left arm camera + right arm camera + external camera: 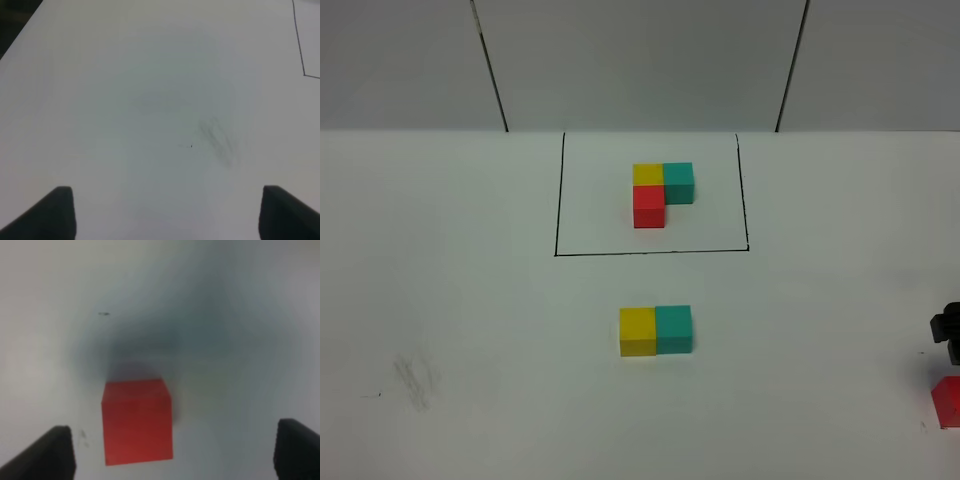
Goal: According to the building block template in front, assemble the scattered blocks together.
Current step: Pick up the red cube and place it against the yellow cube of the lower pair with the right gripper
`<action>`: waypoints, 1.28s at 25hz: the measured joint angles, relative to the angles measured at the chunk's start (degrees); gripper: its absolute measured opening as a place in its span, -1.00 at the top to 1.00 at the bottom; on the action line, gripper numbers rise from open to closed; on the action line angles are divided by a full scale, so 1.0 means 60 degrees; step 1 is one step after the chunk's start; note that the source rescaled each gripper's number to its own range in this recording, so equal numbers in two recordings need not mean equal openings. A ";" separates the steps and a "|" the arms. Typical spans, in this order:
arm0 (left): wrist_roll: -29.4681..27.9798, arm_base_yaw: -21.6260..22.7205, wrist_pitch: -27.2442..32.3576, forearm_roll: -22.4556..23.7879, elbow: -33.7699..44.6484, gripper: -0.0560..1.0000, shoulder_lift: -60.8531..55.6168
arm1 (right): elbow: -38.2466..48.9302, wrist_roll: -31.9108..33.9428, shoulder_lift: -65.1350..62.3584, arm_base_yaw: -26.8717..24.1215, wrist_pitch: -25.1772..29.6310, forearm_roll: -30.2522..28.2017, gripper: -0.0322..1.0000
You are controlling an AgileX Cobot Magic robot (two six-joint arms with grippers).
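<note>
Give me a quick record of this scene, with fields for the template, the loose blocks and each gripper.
template: building block template, black-framed yellow, teal and red cubes in an L
joined so far: yellow block and teal block, touching side by side in front of the template
still apart: red block, at the right edge of the high view
left gripper: open, holding nothing
right gripper: open, red block between its fingers, not gripped
</note>
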 joint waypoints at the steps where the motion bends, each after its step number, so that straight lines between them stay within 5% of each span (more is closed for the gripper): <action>1: -0.0017 0.0000 0.0000 0.0000 0.0000 -0.32 0.0000 | 0.0035 0.0033 -0.0007 -0.0024 -0.0055 0.0023 -0.32; 10: -0.0017 0.0000 -0.0002 0.0000 0.0000 -0.32 0.0000 | 0.0514 0.0054 0.0010 -0.0024 -0.0202 0.0601 -0.32; 24: -0.0017 0.0000 -0.0010 0.0000 0.0000 -0.32 0.0000 | 0.1136 0.0054 0.1517 -0.0024 -0.1674 0.0957 -0.32; 32: -0.0017 0.0000 -0.0010 0.0000 0.0000 -0.32 0.0000 | 0.1136 0.0026 0.1922 -0.0024 -0.1990 0.0967 -0.06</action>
